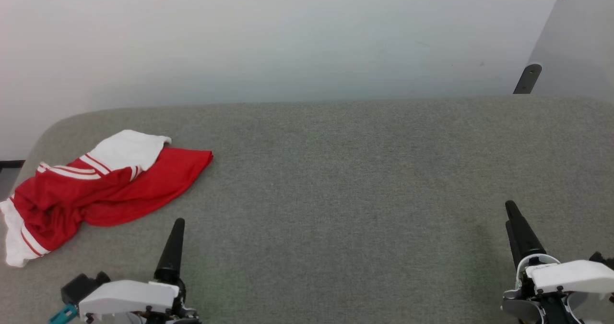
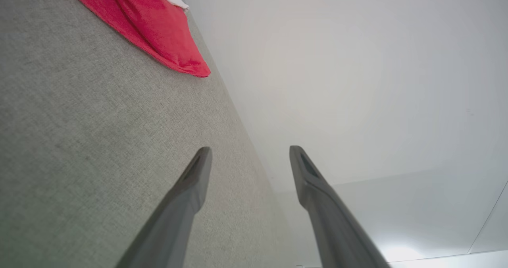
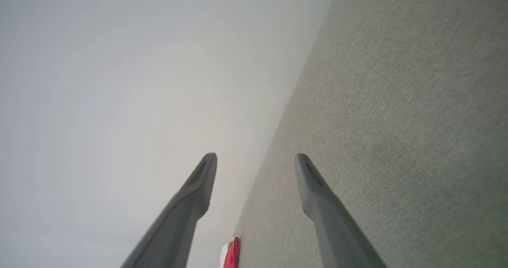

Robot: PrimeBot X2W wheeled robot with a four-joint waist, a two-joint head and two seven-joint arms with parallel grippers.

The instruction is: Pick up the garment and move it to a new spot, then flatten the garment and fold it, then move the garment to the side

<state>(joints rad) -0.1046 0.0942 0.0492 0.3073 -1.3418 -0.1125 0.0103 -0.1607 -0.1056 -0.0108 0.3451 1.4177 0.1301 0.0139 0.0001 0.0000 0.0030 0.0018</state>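
The garment (image 1: 96, 185) lies crumpled at the left end of the grey fabric table (image 1: 360, 170): red cloth with white sleeves and red-and-white striped trim, its number hidden in the folds. A red edge of the garment (image 2: 154, 29) shows at the top left of the left wrist view, and a sliver of the garment (image 3: 232, 254) at the bottom of the right wrist view. My left gripper (image 1: 176, 225) hovers near the front edge, just right of the garment and apart from it, open and empty (image 2: 248, 153). My right gripper (image 1: 511, 209) is at the far right, open and empty (image 3: 256, 159).
A pale wall (image 1: 288, 36) rises behind the table's far edge. A dark bracket with a light panel (image 1: 527, 78) stands at the back right. The table's left corner is rounded, and the garment's white sleeve reaches that edge.
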